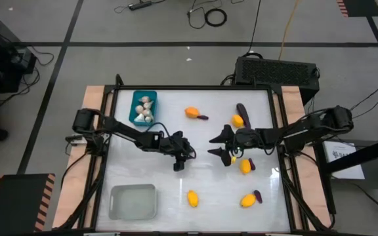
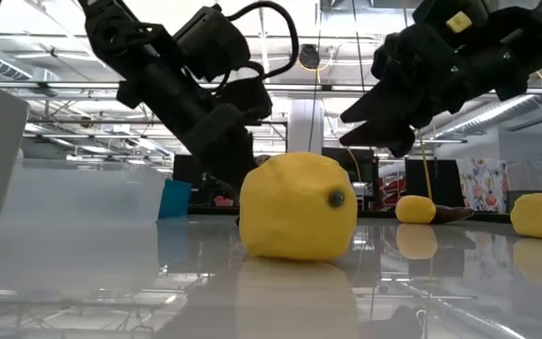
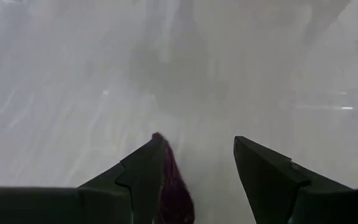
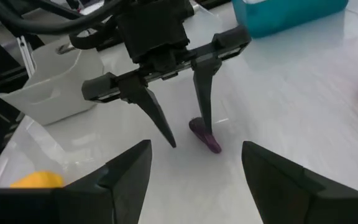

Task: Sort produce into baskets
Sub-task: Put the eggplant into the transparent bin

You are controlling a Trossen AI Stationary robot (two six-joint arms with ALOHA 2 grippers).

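My left gripper (image 1: 179, 162) points down at the table's middle, open. A small dark purple eggplant (image 4: 205, 137) lies on the table between its fingers, close to one of them; it also shows in the left wrist view (image 3: 171, 183). My right gripper (image 1: 215, 145) hovers open and empty just right of it, facing it. A teal bin (image 1: 143, 107) at the far left holds whitish garlic bulbs (image 1: 144, 109). A pale bin (image 1: 133, 201) stands at the near left. Lemons (image 1: 193, 197) and eggplants (image 1: 241, 111) lie scattered on the table. My left gripper comes from above with its fingers pointing down and spread. The inner side of one finger (image 4: 206, 118) stands against the eggplant's end (image 3: 165, 155); the other finger (image 3: 260, 168) is well apart from it. The eggplant lies flat on the table.
A lemon (image 2: 299, 207) lies near the front edge, with another (image 1: 248, 200) and an eggplant (image 1: 257, 195) to its right. More lemons (image 1: 192, 113) (image 1: 238, 121) (image 1: 245, 166) lie around my right gripper. A black box with cables (image 1: 277, 69) stands behind the table.
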